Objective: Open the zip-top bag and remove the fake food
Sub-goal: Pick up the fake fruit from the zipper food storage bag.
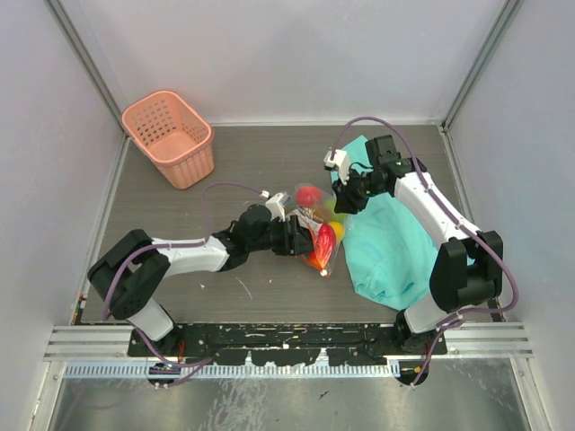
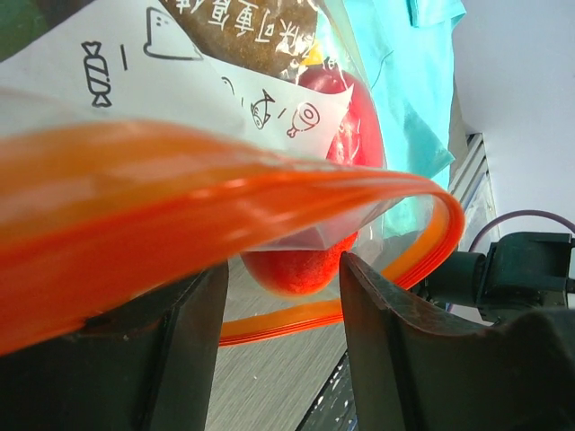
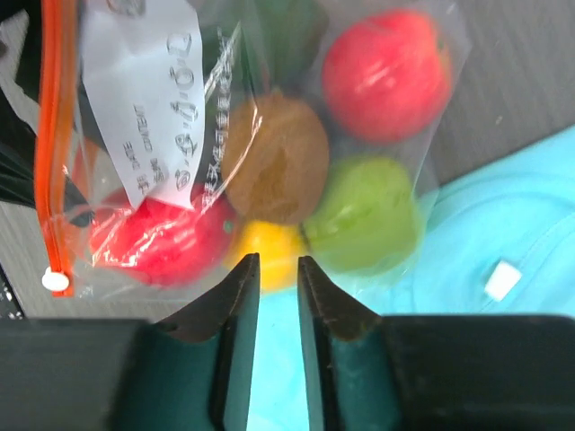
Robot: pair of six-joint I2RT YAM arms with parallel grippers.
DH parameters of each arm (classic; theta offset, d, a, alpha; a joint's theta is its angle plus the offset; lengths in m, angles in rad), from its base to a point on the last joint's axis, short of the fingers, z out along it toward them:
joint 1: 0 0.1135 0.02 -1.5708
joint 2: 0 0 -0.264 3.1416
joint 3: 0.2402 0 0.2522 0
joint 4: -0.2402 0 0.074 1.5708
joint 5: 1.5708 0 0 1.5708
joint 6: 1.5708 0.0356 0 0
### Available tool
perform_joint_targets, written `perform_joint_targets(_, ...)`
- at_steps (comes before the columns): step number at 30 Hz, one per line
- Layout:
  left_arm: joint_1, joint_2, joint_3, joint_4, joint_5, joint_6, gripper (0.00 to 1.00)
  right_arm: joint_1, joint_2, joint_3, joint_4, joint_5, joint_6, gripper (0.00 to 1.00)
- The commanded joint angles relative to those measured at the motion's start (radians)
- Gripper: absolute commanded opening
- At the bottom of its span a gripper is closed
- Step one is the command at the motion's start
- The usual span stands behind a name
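Top external view: left pincer [image 1: 295,237] at zip-top bag [image 1: 316,218], middle of tabletop [image 1: 269,171]. Jaws set apart, nothing clamped between them. Orange zip strip [image 2: 225,206] looped around both fingers. All fake food [image 1: 325,241] seen inside bag, just beside teal cloth [image 1: 391,256]. Right pincer [image 1: 345,199] at bag's right edge, jaws parted narrowly, nothing gripped. Pink basket [image 1: 171,139] placed far left.

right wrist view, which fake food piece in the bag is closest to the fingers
The yellow one, just above the fingers; the brown piece, green piece and both red pieces sit farther up or aside.
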Motion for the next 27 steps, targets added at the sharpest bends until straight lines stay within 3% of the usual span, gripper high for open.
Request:
perform_joint_targets(1, 0.008, -0.001, 0.0, 0.075, 0.008, 0.013, 0.54, 0.014, 0.019, -0.007, -0.079, 0.099, -0.063, 0.24)
perform_joint_targets(5, 0.009, 0.002, 0.001, 0.076, 0.017, 0.01, 0.54, 0.036, 0.088, -0.013, -0.154, 0.102, -0.094, 0.13)
perform_joint_targets(10, 0.009, 0.014, 0.002, 0.09, 0.044, 0.001, 0.51, 0.077, 0.14, -0.021, -0.23, 0.052, -0.133, 0.07)
perform_joint_targets(17, 0.009, 0.008, -0.001, 0.09, 0.075, 0.007, 0.47, 0.093, 0.153, 0.0, -0.264, -0.014, -0.144, 0.06)
perform_joint_targets(27, 0.01, 0.004, 0.006, 0.056, 0.094, 0.023, 0.61, 0.109, 0.203, 0.033, -0.283, -0.129, -0.107, 0.06)
